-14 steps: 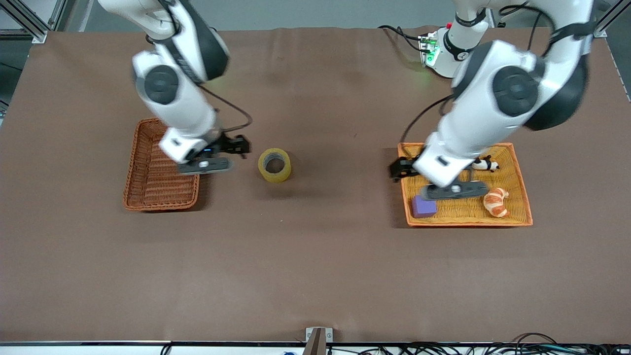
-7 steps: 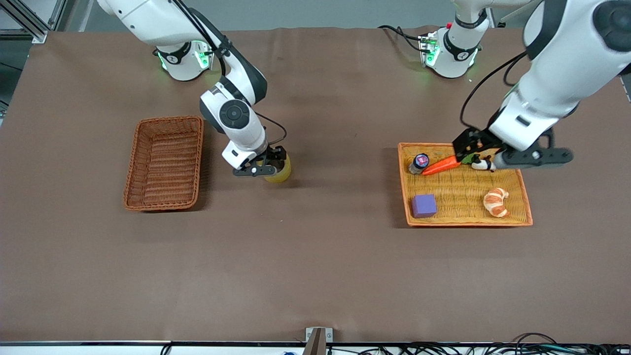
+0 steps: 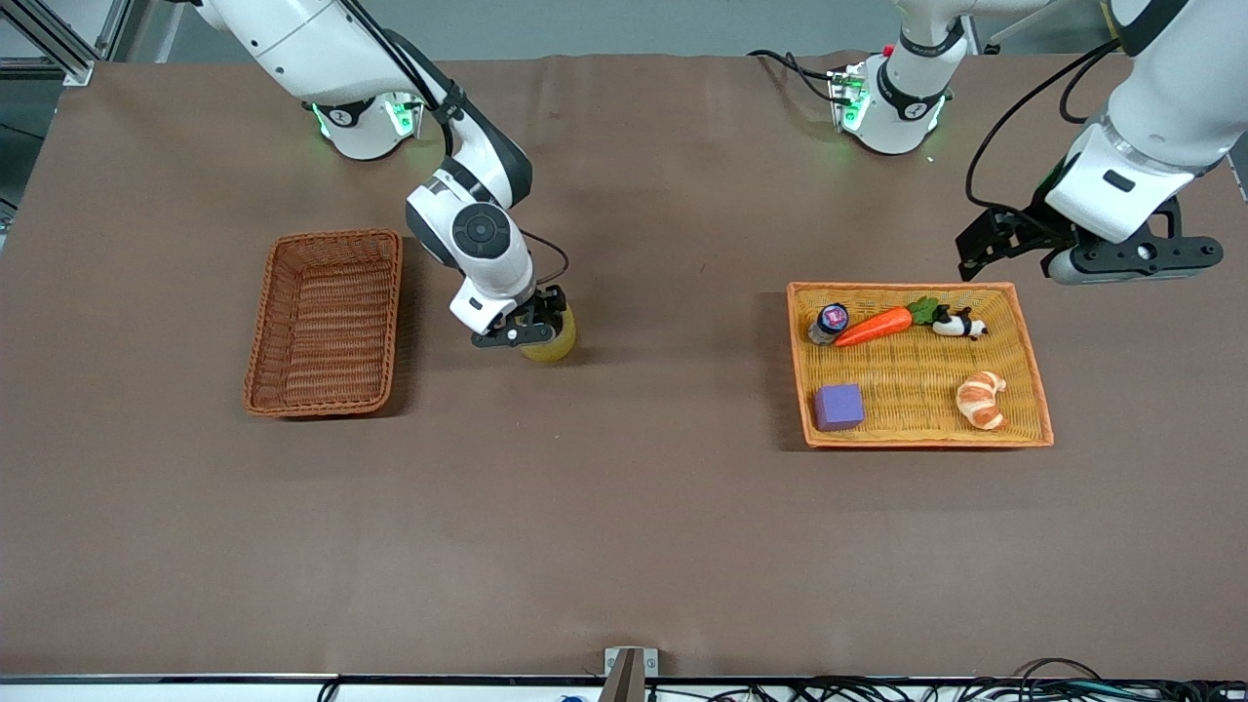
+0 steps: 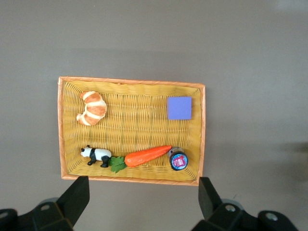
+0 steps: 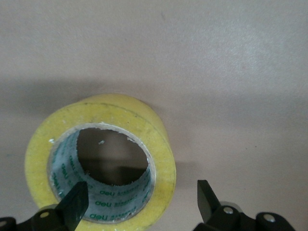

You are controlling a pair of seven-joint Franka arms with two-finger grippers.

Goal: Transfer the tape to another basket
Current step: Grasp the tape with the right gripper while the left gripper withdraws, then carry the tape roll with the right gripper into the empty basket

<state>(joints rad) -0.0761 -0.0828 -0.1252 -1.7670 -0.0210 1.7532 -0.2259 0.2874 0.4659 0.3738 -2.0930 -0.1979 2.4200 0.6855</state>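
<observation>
Hovering low over the tape [image 3: 552, 343], the right claw [image 5: 139, 204] stands open, one finger [image 5: 76, 202] inside the core. The tape rests on the desk [image 3: 624, 507] beside the basket [image 3: 327, 322]; the front view half hides it. The left claw [image 4: 140, 199] hangs open above the tray [image 4: 62, 125].

Green print repeats on tape [image 5: 103, 163] inner core; words unreadable.

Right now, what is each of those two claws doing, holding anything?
Left gripper: fingers open, empty, above the table beside the tray.
Right gripper: fingers open around the tape, not gripping.
</observation>
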